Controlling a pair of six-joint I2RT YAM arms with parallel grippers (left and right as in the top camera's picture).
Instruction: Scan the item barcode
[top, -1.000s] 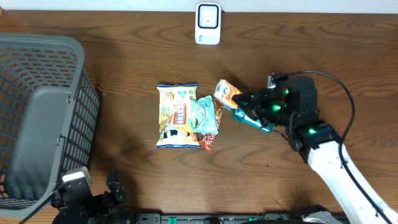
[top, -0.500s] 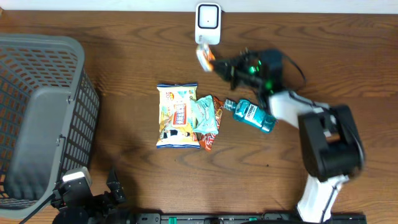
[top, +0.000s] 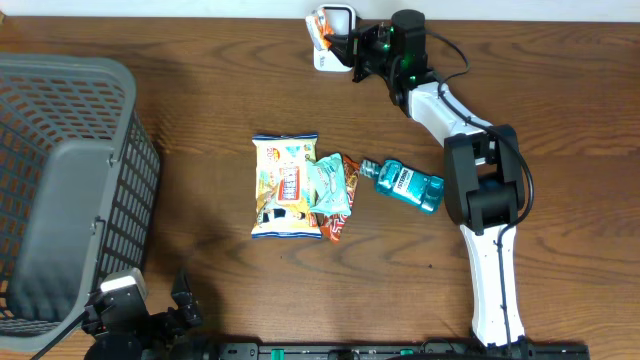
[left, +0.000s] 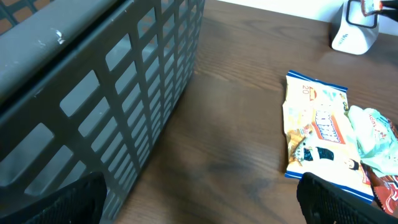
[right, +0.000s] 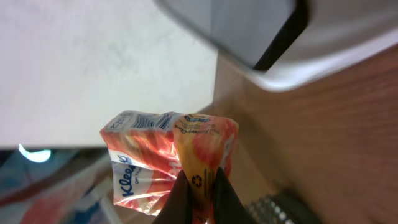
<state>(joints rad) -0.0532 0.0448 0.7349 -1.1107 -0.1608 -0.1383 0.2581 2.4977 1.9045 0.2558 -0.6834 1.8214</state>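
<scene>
Fingertips of the right gripper (top: 340, 38) are seen from overhead clenched on the orange tissue pack (top: 321, 24), which is held at the far edge of the table, touching or just in front of the top left corner of the white scanner (top: 328, 60). A second ago the same pack was being lifted from the heap of snack bags (top: 287, 185) beside the teal mouthwash bottle (top: 405, 185); it has since been carried across to the scanner, so the presenting step is judged to be under way. The right arm is stretched almost fully out, its wrist turned towards the scanner. From the left wrist view, the left gripper (left: 199, 208) is shown spread wide and empty, low at the near edge beside the grey basket (left: 93, 93), with only an orange corner of the pack visible above the scanner. From the right wrist view, the pack's crimped seam is pinched between the dark fingers (right: 222, 196), and the scanner's window is seen just above and beyond the pack. Whether a barcode is turned to that window cannot be told, so a small turn may be needed.
</scene>
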